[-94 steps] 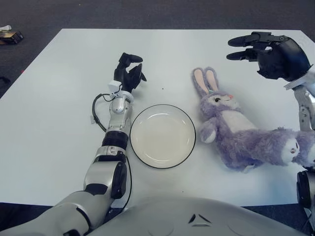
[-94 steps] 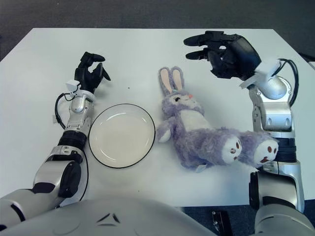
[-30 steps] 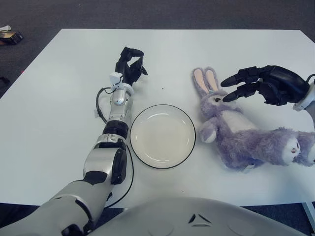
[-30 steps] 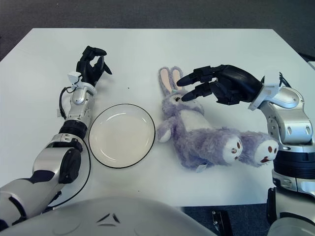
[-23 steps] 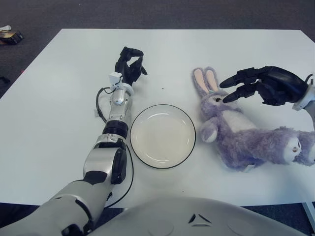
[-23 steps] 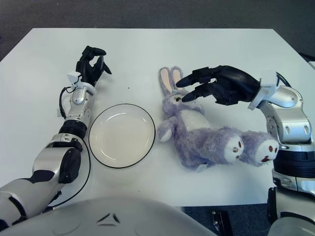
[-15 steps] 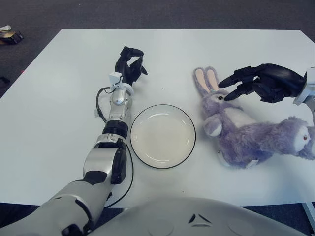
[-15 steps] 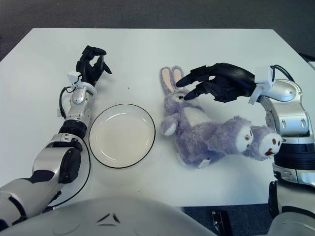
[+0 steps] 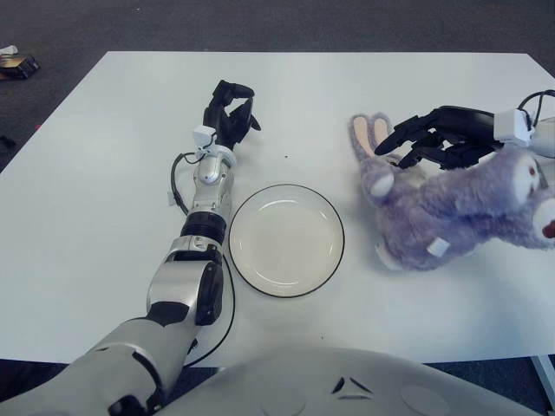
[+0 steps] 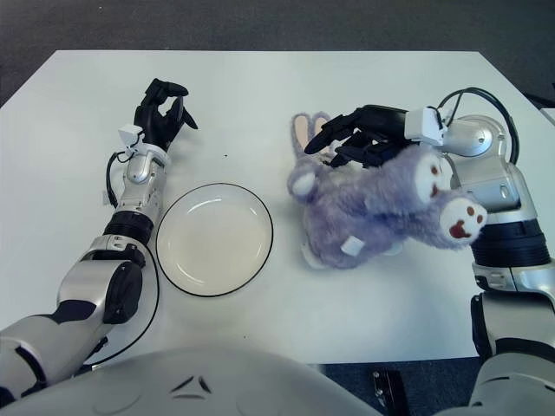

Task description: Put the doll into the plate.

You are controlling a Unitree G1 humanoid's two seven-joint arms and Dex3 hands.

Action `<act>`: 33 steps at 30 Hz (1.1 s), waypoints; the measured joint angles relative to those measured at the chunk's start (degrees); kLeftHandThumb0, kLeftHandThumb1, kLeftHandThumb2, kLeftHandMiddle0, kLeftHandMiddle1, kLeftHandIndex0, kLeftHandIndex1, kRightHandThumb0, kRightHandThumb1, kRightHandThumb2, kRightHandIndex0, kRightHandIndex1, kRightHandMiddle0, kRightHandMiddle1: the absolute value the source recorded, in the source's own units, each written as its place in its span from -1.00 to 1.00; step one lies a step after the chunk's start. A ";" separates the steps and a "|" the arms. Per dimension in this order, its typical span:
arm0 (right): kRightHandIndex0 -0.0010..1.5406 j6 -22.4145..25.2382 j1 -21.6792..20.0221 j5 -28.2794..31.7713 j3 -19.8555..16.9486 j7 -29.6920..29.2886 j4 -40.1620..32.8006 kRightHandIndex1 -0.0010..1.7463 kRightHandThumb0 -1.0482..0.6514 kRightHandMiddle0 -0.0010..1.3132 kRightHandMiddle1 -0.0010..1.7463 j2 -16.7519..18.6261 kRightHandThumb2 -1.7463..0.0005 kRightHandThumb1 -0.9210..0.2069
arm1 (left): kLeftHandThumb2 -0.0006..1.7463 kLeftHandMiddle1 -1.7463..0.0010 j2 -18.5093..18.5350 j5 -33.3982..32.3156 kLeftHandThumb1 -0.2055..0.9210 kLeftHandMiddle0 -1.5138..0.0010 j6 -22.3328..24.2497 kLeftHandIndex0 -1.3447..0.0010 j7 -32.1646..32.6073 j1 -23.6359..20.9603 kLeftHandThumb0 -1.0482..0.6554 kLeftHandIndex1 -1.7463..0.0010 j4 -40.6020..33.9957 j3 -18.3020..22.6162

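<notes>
While the doll [image 10: 381,212] sits on the white table [image 10: 260,87] right of the plate [image 10: 214,238], it is not in the plate; a strip of bare table separates the two. Doll: purple plush rabbit, shaggy fur, long ears with pink inners pointing away from the robot, round feet with pale soles and dark stitched marks raised at the right end, small white tag on its near side. Body lies tilted, feet end higher than head end.

Plate: round, shallow, glossy white or cream with a thin dark rim, flat on the table, nothing in it.

Right hand [image 10: 360,134]: black, three fingers extended and spread, lying across the far side of the doll at the head and ears. Fingers [image 10: 323,137] overlap the ears in both views. Cannot tell whether they actually clamp the fur or just press against it. Silver forearm and a black cable loop behind the doll's feet.

Left hand [image 10: 161,113]: black, fingers curled loosely, holding nothing, shows beyond the plate's left side. Its silver forearm runs along the plate's left edge with a black cable looped beside it.

Table is matte, smooth, with a few small dark specks. Dark carpet beyond the edges. Nothing stands between doll and plate.
</notes>
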 measured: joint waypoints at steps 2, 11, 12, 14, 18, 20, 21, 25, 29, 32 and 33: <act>0.31 -2.18 -1.33 -0.52 0.32 -0.44 2.55 -0.97 -0.36 -0.09 -0.75 0.71 0.04 -1.00 | -0.69 -1.00 0.01 -0.01 1.00 -0.14 0.17 0.31 0.00 0.17 -0.19 -0.69 -0.25 0.01; 0.33 -5.86 -3.92 -1.53 0.81 -2.16 7.30 -0.96 -0.36 -0.08 -0.73 3.20 0.04 -1.00 | -0.69 -1.00 -0.21 -0.01 1.00 -0.15 0.57 0.31 0.00 1.30 -0.19 -0.69 -1.03 -0.05; 0.33 -6.04 -4.23 -1.62 0.89 -2.40 7.67 -0.96 -0.36 -0.08 -0.73 3.65 0.04 -1.00 | -0.69 -1.00 -0.21 -0.03 1.00 -0.15 0.59 0.31 0.00 1.39 -0.19 -0.69 -1.09 -0.02; 0.33 -6.50 -4.82 -1.85 1.14 -2.83 8.34 -0.95 -0.35 -0.08 -0.72 4.39 0.04 -1.00 | -0.68 -1.00 -0.21 -0.06 1.00 -0.15 0.68 0.31 0.00 1.48 -0.19 -0.69 -1.18 -0.04; 0.34 -7.24 -6.14 -2.52 1.56 -3.11 9.71 -0.95 -0.35 -0.08 -0.72 5.67 0.04 -1.00 | -0.68 -1.00 -0.39 -0.06 1.00 -0.15 0.80 0.31 0.00 1.49 -0.19 -0.69 -1.34 -0.11; 0.34 -7.44 -6.67 -2.63 1.64 -3.29 10.27 -0.95 -0.35 -0.09 -0.71 6.23 0.04 -1.00 | -0.68 -1.00 -0.52 -0.06 1.00 -0.14 0.80 0.32 0.00 1.49 -0.19 -0.69 -1.41 -0.18; 0.34 -7.51 -6.89 -2.64 1.67 -3.32 10.45 -0.95 -0.36 -0.09 -0.71 6.48 0.04 -1.00 | -0.68 -1.00 -0.58 -0.07 1.00 -0.14 0.81 0.32 0.00 1.49 -0.19 -0.69 -1.44 -0.20; 0.34 -8.06 -7.40 -2.62 1.70 -3.33 10.97 -0.95 -0.35 -0.10 -0.70 7.19 0.04 -1.00 | -0.68 -1.00 -0.68 -0.08 1.00 -0.14 0.86 0.32 0.00 1.52 -0.19 -0.70 -1.45 -0.21; 0.34 -8.45 -7.67 -2.49 1.70 -3.32 11.25 -0.95 -0.36 -0.11 -0.68 7.82 0.05 -1.00 | -0.68 -1.00 -0.68 -0.10 1.00 -0.14 0.89 0.32 0.00 1.54 -0.19 -0.70 -1.44 -0.18; 0.33 -8.59 -7.93 -2.48 1.70 -3.32 11.40 -0.95 -0.36 -0.12 -0.68 8.26 0.05 -1.00 | -0.68 -1.00 -0.68 -0.11 1.00 -0.14 0.90 0.32 -0.02 1.54 -0.19 -0.70 -1.43 -0.14; 0.33 -8.64 -7.97 -2.48 1.70 -3.32 11.42 -0.95 -0.36 -0.12 -0.67 8.35 0.05 -1.00 | -0.67 -1.00 -0.67 -0.12 1.00 -0.14 0.89 0.33 -0.03 1.54 -0.19 -0.70 -1.43 -0.14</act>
